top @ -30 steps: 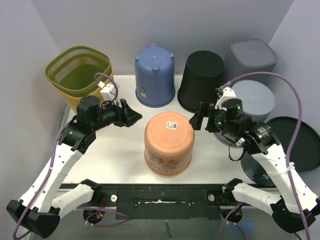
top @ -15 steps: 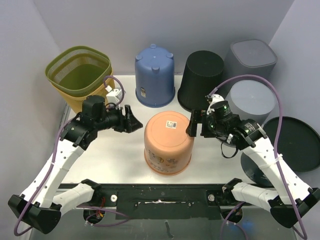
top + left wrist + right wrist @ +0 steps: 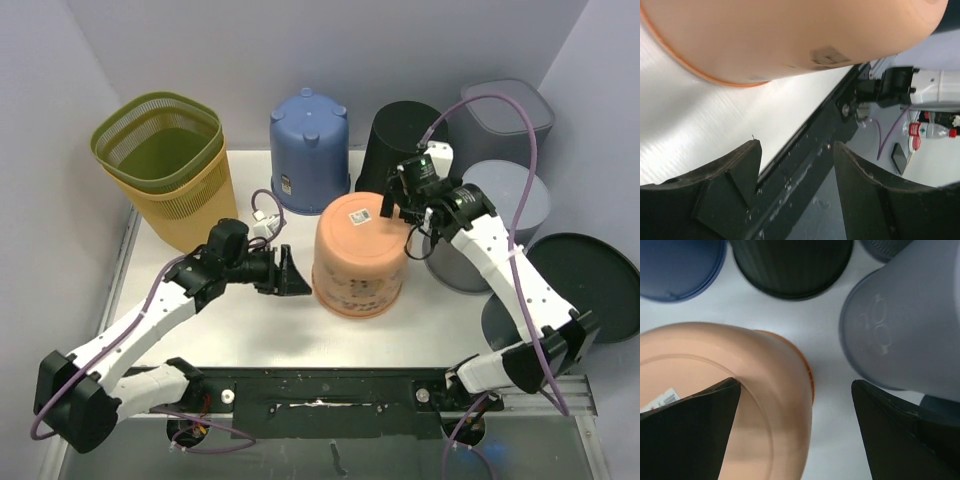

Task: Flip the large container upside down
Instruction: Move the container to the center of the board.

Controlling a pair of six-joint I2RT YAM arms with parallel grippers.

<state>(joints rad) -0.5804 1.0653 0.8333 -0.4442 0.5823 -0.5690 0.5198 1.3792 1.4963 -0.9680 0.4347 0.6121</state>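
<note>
The large container (image 3: 358,258) is a peach plastic tub standing mouth down on the white table, its labelled base facing up. The left wrist view shows its wall and orange rim (image 3: 790,35); the right wrist view shows its base and side (image 3: 770,390). My left gripper (image 3: 293,275) hovers beside the tub's left wall, well above the rim, open, with nothing between its fingers (image 3: 796,147). My right gripper (image 3: 400,198) hovers open over the tub's back right edge (image 3: 795,385), one finger above the base, the other outside the wall.
A green mesh basket (image 3: 160,145) nested in a yellow one stands back left. An upturned blue bucket (image 3: 310,150) and black bucket (image 3: 402,160) stand behind. Grey bins (image 3: 505,205) crowd the right, close to the right arm. A black round lid (image 3: 590,285) lies far right.
The tub has shifted right and back. My left gripper followed it down to beside its left wall. My right gripper moved from the tub's right side to above its back edge.
</note>
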